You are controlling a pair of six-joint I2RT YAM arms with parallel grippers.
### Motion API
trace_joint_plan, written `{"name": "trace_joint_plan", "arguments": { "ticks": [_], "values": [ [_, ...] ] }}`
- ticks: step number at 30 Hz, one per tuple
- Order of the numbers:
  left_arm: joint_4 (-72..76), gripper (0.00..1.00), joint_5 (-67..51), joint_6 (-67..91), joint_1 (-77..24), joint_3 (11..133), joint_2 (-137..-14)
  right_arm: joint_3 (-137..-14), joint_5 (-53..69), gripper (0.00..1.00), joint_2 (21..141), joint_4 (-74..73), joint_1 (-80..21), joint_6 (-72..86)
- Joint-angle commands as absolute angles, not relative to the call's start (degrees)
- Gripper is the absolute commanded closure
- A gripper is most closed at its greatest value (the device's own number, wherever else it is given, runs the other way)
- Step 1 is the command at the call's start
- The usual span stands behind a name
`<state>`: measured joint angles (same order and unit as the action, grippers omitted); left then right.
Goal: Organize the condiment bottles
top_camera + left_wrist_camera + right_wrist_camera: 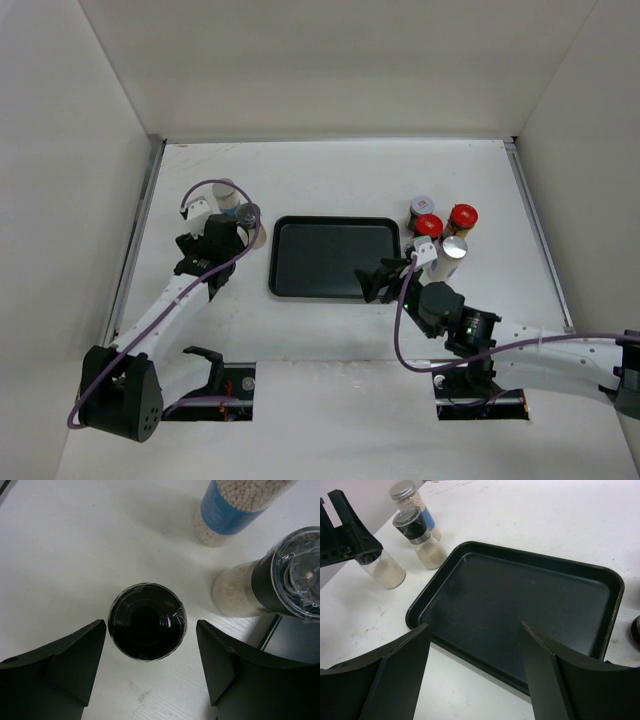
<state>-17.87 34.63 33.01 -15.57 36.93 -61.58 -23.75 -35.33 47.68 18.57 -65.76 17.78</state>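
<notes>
top external: the tray (335,257) lies in the middle of the table (330,170). four bottles cluster just off its far right corner: two red-lidded jars (462,217), a grey-capped jar (422,208) and a silver-capped shaker (453,250). the other bottles stand by the tray's left edge, where your left gripper (240,228) hovers. your right gripper (372,282) hangs over the tray's near right edge.

left wrist: your jaws stand apart, straddling the black-capped jar (148,621) from above with a gap on each side, so nothing is held. the cap sits slightly nearer the left finger. the grinder (280,580) stands close on the right and the blue-label jar (235,510) is beyond it. this looks like the pick, so centre the jar, come down past the cap to the body, close gently and lift straight up, minding the grinder.

right wrist: these jaws are wide and empty, aimed at the bare tray floor. across the tray you see the three left-hand bottles, with the other gripper over the pale-filled one. keep this arm back from that side.
</notes>
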Motion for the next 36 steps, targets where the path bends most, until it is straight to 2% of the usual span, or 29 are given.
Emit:
{"name": "trace_joint_plan", "arguments": {
  "ticks": [1, 4, 8, 10, 16, 22, 28, 31, 36],
  "values": [
    [-12.1, 0.32, 35.2, 34.0, -15.0, 35.9, -61.9, -26.3, -34.6, 0.23, 48.1, 22.8, -66.4, 17.8],
    [-11.4, 0.41, 35.9, 34.1, -14.4, 36.1, -63.5, -26.1, -34.5, 0.23, 48.5, 22.9, -66.4, 17.7],
    [-11.5, 0.60, 35.9, 34.2, -14.4, 35.3, -61.6, -26.0, -34.6, 0.23, 48.1, 22.9, -66.4, 17.7],
    [-13.4, 0.64, 36.1, 34.3, -15.2, 35.6, -58.5, -25.8, -34.6, 0.23, 47.9, 22.9, -66.1, 17.7],
    [-27.1, 0.65, 40.0, 35.7, -24.0, 42.4, -43.9, -25.0, -34.7, 0.23, 46.3, 22.9, -64.9, 17.8],
    [-32.0, 0.68, 39.2, 39.6, -36.1, 47.5, -45.1, -24.4, -34.2, 0.23, 45.5, 22.8, -61.8, 18.2],
    [-16.6, 0.66, 38.8, 40.1, -45.4, 50.7, -59.9, -22.9, -35.1, 0.23, 44.1, 23.8, -58.6, 19.3],
    [-8.0, 0.66, 37.6, 36.1, -46.3, 53.7, -69.4, -22.3, -35.2, 0.24, 43.7, 23.2, -57.1, 20.4],
    [3.1, 0.66, 35.6, 32.6, -44.3, 54.8, -77.7, -21.4, -35.5, 0.23, 43.2, 23.5, -55.9, 21.2]
  ]
}}
